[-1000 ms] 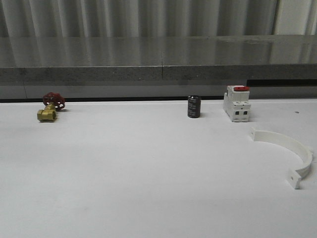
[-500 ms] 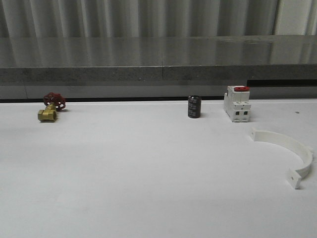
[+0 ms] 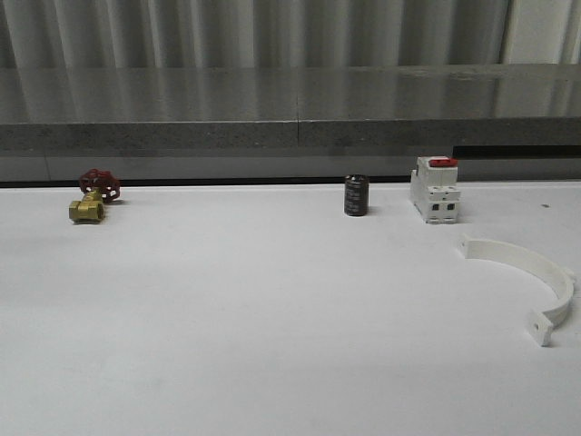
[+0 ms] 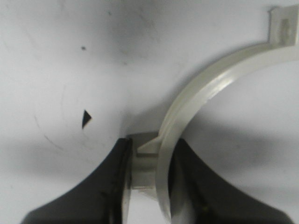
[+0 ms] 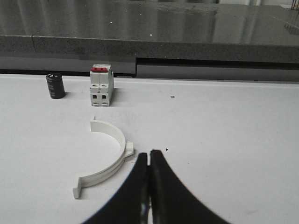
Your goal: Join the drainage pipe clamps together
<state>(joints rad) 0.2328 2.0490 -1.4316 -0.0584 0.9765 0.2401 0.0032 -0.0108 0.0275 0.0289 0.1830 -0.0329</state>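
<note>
One clamp half [image 3: 531, 272] lies flat on the white worktop [image 3: 272, 318] at the right side, its arc bulging toward the right edge. Its far end tab sits just in front of the switch; its near end tab points toward the camera. In the right wrist view the same half [image 5: 110, 158] lies just beside the right gripper [image 5: 149, 161], apart from it, with a small lug on its outer curve nearest the fingertips.

The second clamp half [image 4: 210, 93] appears in the left wrist view. The left gripper [image 4: 149, 154] is clamped on it: the two black fingers [image 4: 107, 182] press on either side of the band close to a tab, and the arc sweeps away from the fingers to the other end tab. Worktop surface lies behind it; the half still rests on it.

The right gripper has its two black fingers pressed together, holding nothing, above bare worktop.

Along the far edge of the worktop stand three other items. A white switch [image 3: 434, 189] with a red top stands at the right. A small dark cylinder [image 3: 356, 195] stands to its left, near the centre. A brass valve [image 3: 93, 195] with a red handwheel sits well apart at the far left. Behind the worktop runs a grey ledge [image 3: 290, 118].
</note>
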